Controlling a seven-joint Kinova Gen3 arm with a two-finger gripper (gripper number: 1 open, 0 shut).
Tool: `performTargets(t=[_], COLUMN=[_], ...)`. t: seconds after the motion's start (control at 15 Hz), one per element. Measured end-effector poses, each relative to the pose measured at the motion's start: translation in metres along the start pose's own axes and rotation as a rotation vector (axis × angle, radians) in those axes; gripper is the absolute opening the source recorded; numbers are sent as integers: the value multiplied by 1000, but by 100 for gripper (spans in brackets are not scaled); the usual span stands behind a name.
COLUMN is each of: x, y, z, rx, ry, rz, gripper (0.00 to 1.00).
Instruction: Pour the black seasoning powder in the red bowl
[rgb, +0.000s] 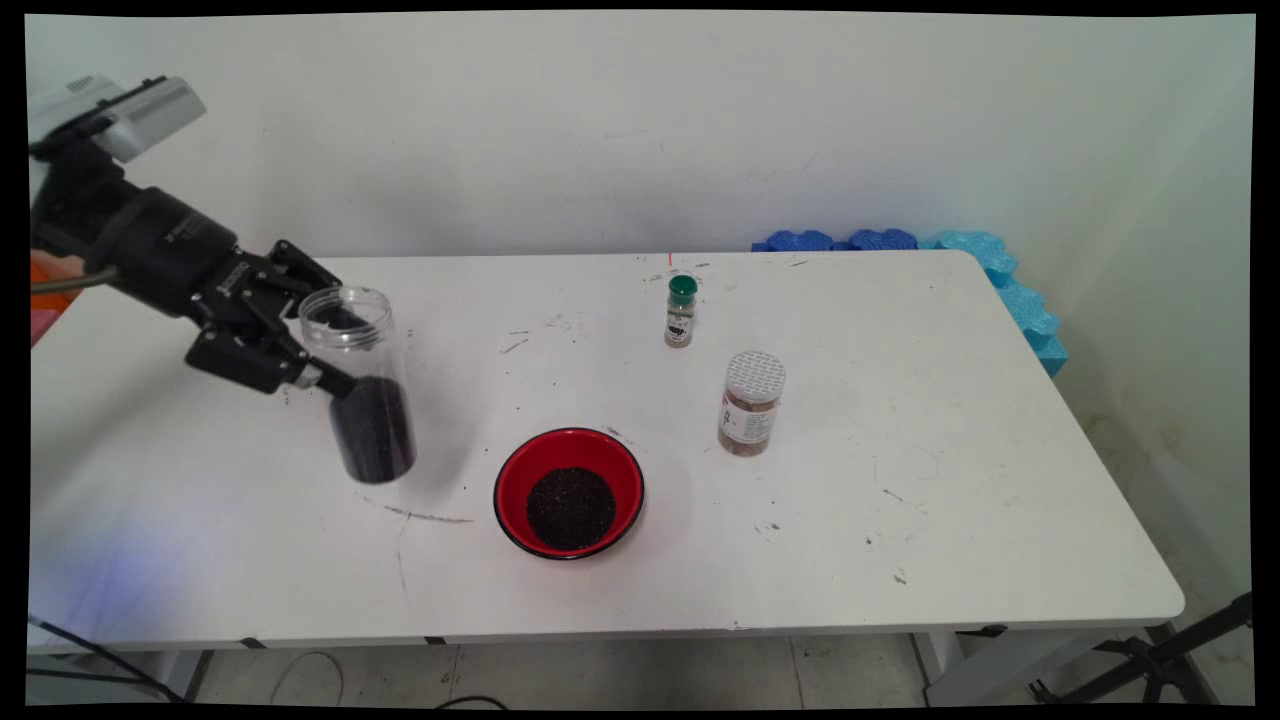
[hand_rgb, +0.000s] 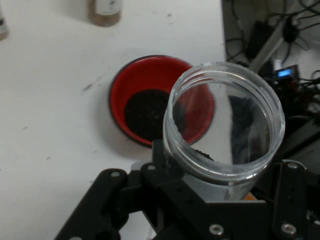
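Claw (rgb: 335, 350) grips clear jar (rgb: 362, 400) (dark grains inside) nearly upright, mouth up.

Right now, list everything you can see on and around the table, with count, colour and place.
Clear plastic jar: one, open-topped, dark granules in its lower part; table's left side, in the gripper.
Red bowl with black outside: one, holding dark granules; front centre.
Small green-capped bottle: one; back centre.
White-lidded jar of brown contents: one; right of the bowl.
Blue foam pieces: several; behind the table's far right corner.
White table: one.
Black gripper: one, closed on the clear jar.
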Motion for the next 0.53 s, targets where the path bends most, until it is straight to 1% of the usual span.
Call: performTargets(t=[0.27,0.47,0.53], x=[12,21,24], y=[18,26,26], z=[8,22,26], rx=[-78,-129,-140], ry=[3,-6,-7], rz=[-2,-43,-58], gripper=[0,0,0])
